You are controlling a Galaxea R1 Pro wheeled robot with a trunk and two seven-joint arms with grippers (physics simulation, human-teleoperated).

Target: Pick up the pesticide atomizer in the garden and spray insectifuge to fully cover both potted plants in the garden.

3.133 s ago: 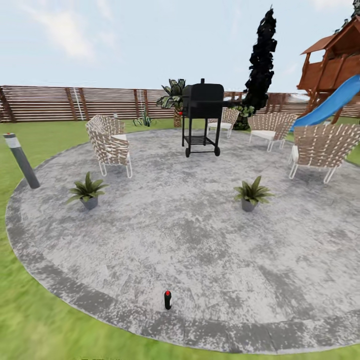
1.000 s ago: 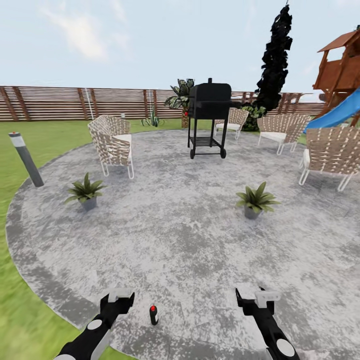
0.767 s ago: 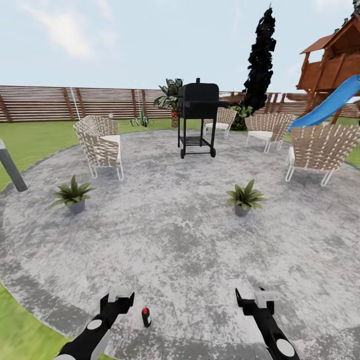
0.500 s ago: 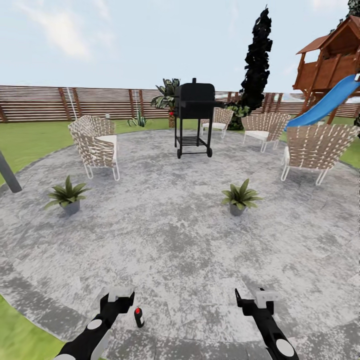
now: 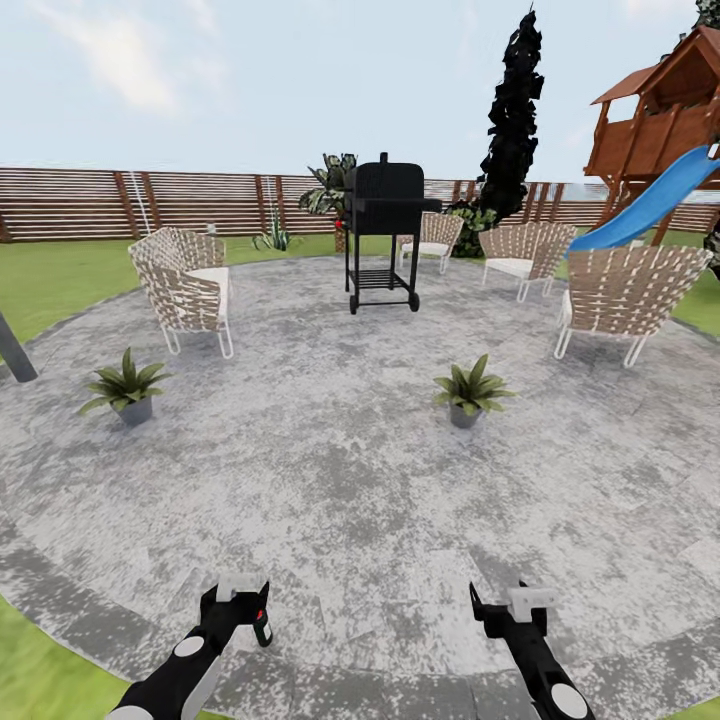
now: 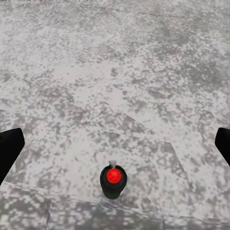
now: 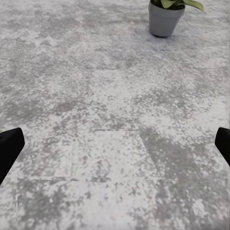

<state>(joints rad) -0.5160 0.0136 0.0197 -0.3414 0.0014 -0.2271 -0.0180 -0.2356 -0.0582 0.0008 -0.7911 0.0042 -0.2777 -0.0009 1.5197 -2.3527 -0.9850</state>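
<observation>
Head view: your spray bottle [image 5: 262, 627] is standing on the patio [image 5: 360, 470] just beside your left gripper [image 5: 238, 597]. Left wrist view: its dark, red-capped body is carrying no readable label, fingers [image 6: 9, 149] spreading wide. Right wrist view: fingers [image 7: 9, 146] are spreading wide, facing a grey pot [image 7: 164, 19].
</observation>
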